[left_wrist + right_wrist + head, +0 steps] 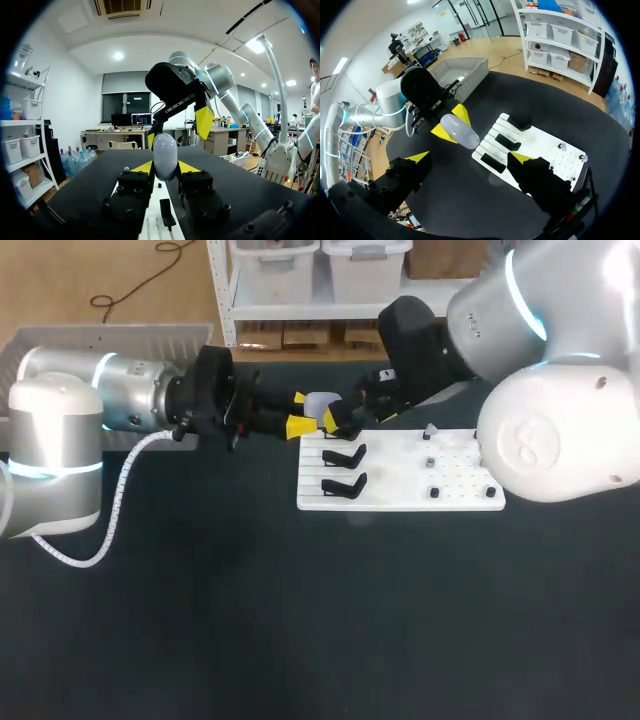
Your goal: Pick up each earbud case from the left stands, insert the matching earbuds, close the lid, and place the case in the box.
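A white, egg-shaped earbud case [320,404] hangs above the back left corner of the white board [400,502], and my left gripper [299,412] is shut on it. In the left wrist view the case [165,155] stands upright between the yellow tips of the left gripper [165,168]. My right gripper [338,417] is open right at the case, coming from the other side. In the right wrist view the case [460,131] lies ahead of the right gripper [470,158], between its spread fingers, touching neither. Small dark pegs [430,462] sit on the board's right part.
Three black stands [345,455] sit empty on the board's left part, below the case. A grey box [110,340] stands at the back left of the table, behind my left arm. Dark tabletop [300,620] stretches in front of the board.
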Robot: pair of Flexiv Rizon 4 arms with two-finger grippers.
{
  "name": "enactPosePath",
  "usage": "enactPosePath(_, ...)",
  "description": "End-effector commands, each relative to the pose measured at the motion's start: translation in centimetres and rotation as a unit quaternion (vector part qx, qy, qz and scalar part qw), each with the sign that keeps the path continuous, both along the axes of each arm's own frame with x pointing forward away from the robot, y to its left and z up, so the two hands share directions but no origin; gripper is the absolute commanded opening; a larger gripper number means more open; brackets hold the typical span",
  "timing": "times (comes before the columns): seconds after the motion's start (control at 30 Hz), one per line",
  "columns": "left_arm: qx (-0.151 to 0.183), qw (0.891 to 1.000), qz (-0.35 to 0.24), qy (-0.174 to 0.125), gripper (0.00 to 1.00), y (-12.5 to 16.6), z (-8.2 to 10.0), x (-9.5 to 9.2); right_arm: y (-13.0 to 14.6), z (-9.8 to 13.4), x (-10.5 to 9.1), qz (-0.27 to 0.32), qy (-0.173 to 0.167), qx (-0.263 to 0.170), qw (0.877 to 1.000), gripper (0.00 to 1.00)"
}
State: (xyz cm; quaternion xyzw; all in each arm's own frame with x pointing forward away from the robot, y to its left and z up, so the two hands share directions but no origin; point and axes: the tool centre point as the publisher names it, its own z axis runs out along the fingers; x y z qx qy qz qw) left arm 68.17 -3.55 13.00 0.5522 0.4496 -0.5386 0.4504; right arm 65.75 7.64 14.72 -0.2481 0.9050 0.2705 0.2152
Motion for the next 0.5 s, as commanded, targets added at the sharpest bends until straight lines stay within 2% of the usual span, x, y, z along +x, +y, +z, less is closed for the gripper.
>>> enactPosePath(0.03,-0.001,1.000,0.003,-0.001,0.00,0.0,0.0,-0.2,0.3,-0.3,0.2,-0.009,-0.005,-0.009,1.000,1.00)
enactPosePath(0.5,-0.001,1.000,0.003,-0.001,0.00,0.0,0.0,-0.2,0.5,-0.7,1.6,-0.018,0.000,-0.013,1.000,1.00)
